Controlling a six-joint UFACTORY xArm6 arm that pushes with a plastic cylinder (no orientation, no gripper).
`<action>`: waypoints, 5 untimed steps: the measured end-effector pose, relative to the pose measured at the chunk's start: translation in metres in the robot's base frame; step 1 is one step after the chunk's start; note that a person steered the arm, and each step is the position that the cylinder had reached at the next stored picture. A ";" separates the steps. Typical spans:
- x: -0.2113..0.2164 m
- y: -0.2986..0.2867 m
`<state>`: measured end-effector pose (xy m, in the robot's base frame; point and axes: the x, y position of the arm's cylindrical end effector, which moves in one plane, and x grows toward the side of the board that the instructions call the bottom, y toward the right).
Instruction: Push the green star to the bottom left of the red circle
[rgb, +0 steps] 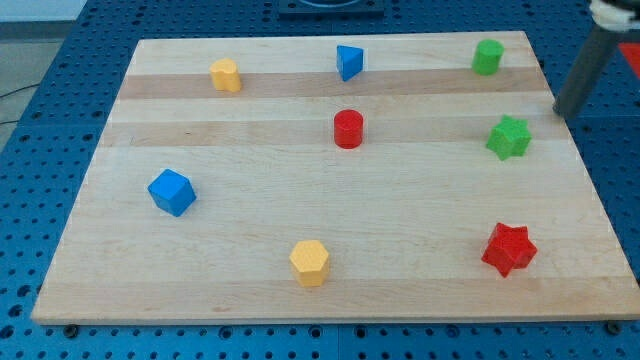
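The green star (509, 137) lies on the wooden board (330, 260) at the view's right, a little above mid-height. The red circle (348, 129) stands near the board's centre top, well to the left of the star. My tip (562, 112) is at the view's right edge, just off the board's right side, up and to the right of the green star and apart from it.
A green cylinder (488, 57) sits at the top right, a blue triangle (349, 62) at top centre, a yellow block (226, 75) at top left. A blue cube (171, 192) is at left, a yellow hexagon (310, 263) at bottom centre, a red star (509, 250) at bottom right.
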<state>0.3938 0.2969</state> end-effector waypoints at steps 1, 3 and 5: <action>0.015 -0.029; 0.041 -0.119; 0.086 -0.083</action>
<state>0.4795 0.2138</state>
